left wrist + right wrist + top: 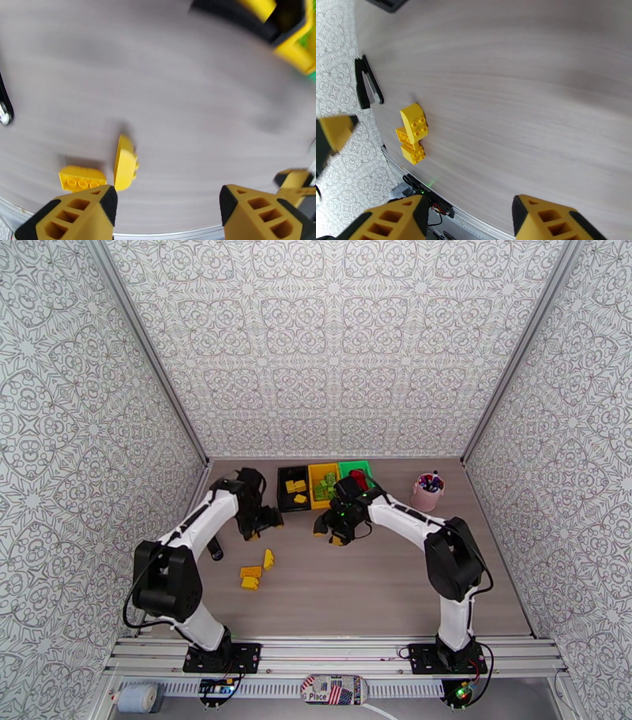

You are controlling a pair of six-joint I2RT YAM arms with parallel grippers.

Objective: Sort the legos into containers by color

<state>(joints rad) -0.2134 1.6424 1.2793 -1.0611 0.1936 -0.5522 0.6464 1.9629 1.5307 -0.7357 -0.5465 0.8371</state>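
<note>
From above: black bin (pixel 294 486), yellow bin (pixel 324 479) and green bin (pixel 357 470) in a row at the back, yellow legos (pixel 251 577) loose, well apart from them.

Left wrist: left gripper (pixel 168 199) spread, empty, near those bricks, likely lining up a pick.

Right wrist: right gripper (pixel 470 213) parted, nothing held.

On the table (pixel 379 587), loose bricks (pixel 251 577) lie before a row of bins (pixel 282 489).

a pale wood-grain table (pixel 379 587) carries a black bin (pixel 282 489), a yellow bin (pixel 324 468) and a green bin (pixel 355 464) side by side at its far edge. a pink cup (pixel 426 496) of pens stands to their right. three yellow legos (pixel 250 571) lie close together left of centre, near a small black object (pixel 215 553).
</note>
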